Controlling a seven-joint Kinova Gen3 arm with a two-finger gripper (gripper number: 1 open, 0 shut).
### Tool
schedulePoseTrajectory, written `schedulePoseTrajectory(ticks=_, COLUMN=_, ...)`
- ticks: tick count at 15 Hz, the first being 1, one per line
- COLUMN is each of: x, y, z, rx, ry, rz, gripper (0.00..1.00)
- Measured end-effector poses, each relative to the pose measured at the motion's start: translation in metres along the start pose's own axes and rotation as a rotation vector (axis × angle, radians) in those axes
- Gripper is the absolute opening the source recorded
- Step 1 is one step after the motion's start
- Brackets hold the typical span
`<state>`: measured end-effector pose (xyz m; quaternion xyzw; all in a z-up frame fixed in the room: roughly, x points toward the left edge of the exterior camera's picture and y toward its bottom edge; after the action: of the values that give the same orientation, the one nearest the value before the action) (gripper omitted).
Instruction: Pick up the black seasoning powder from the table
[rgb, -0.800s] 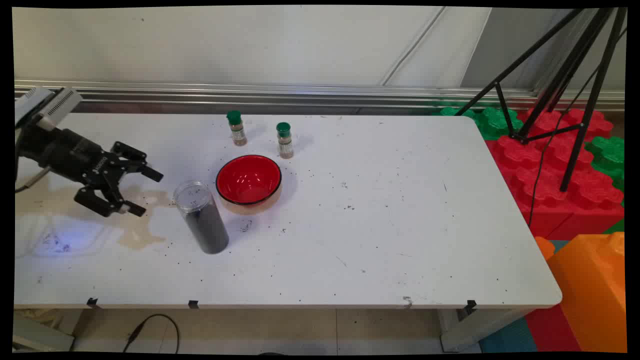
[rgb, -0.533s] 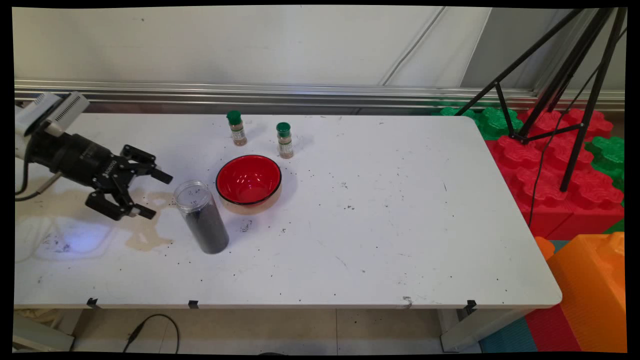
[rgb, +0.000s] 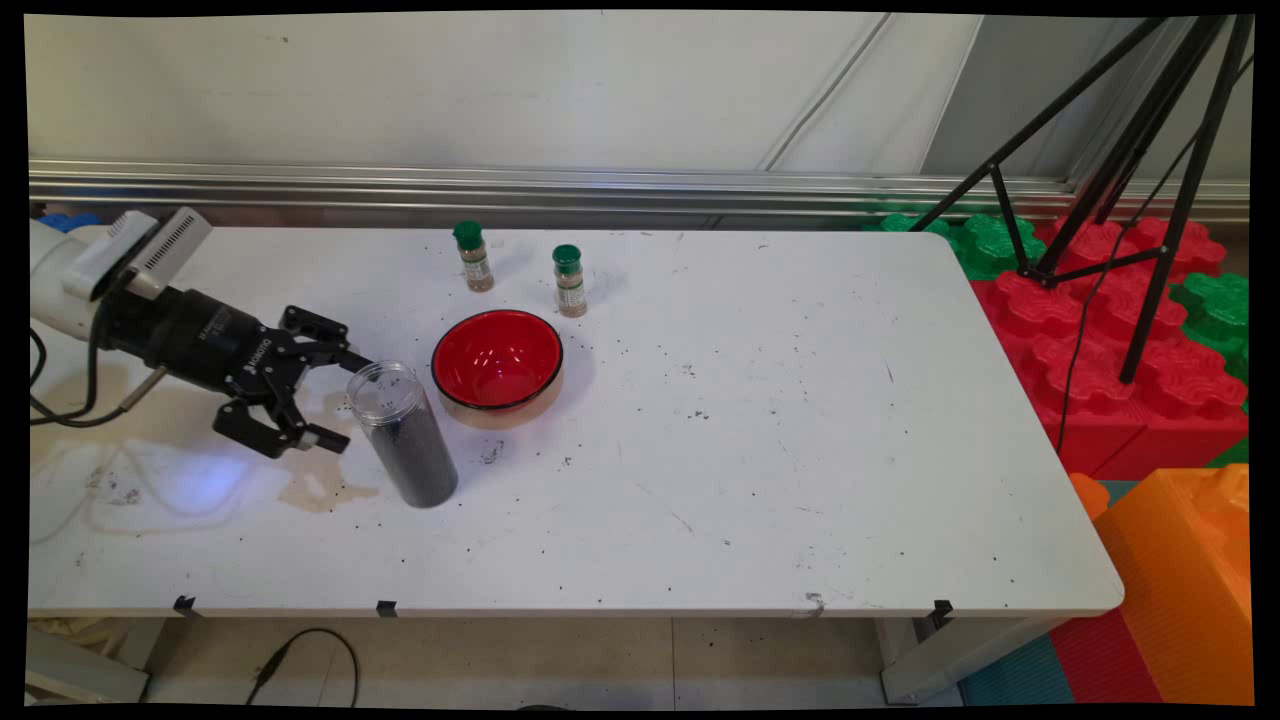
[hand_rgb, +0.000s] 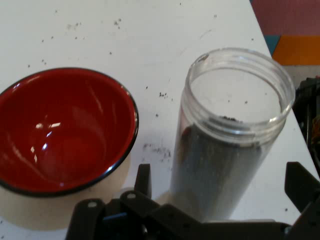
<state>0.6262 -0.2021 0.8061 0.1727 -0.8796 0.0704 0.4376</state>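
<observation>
A tall clear jar (rgb: 402, 433) filled with dark grains stands uncapped on the white table (rgb: 760, 470), left of a red bowl (rgb: 497, 365). My gripper (rgb: 344, 400) is open just left of the jar, one fingertip beside its rim and the other lower down. In the hand view the jar (hand_rgb: 227, 140) rises between my fingers (hand_rgb: 144, 181), with the empty red bowl (hand_rgb: 62, 131) to its left and my gripper (hand_rgb: 222, 187) low in the frame.
Two small spice bottles with green caps (rgb: 473, 256) (rgb: 569, 280) stand behind the bowl. A brownish shadow of my gripper falls on the table under my hand. Black tripod legs (rgb: 1120, 170) and red, green and orange blocks (rgb: 1120, 340) lie past the table's right end.
My gripper has moved to the right toward the jar, from well left of it to right beside it, fingers still open. The jar, bowl and bottles have stayed put.
</observation>
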Motion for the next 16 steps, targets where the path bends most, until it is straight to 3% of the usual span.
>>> schedulePoseTrajectory(ticks=16, x=-0.012, y=0.001, z=0.051, rx=0.006, ry=0.090, rz=0.054, gripper=1.00)
